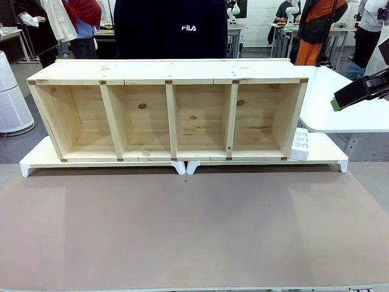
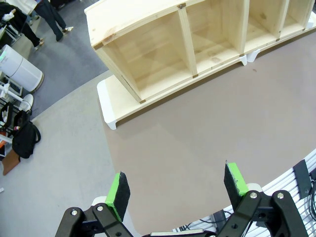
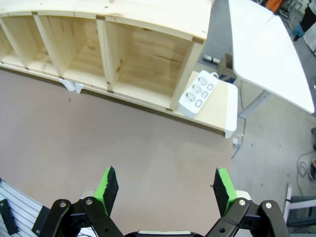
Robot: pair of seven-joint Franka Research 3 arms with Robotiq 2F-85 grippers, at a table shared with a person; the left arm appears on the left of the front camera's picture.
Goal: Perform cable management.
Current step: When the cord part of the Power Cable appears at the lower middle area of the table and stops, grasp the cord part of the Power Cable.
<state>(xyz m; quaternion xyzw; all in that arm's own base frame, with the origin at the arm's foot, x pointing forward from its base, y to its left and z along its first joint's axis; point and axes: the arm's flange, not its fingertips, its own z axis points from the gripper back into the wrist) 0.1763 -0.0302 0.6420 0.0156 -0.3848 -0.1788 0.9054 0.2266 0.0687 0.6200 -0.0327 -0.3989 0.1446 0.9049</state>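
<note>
Front view: a four-bay wooden shelf [image 1: 170,79] lies lengthwise across the brown worktop [image 1: 194,231] on white risers [image 1: 103,159]. A white power strip [image 1: 299,145] leans at its right end, and the right gripper [image 1: 336,103] hangs high at the right edge.

Left wrist view: the left gripper [image 2: 177,185], jaws wide apart, hovers over bare worktop near the front edge.

Right wrist view: the right gripper's jaws stand apart over open worktop, the power strip ahead.

Shared lab hall, white work tables [image 1: 343,103], standing people [image 1: 322,24], air purifier [image 1: 9,97].
</note>
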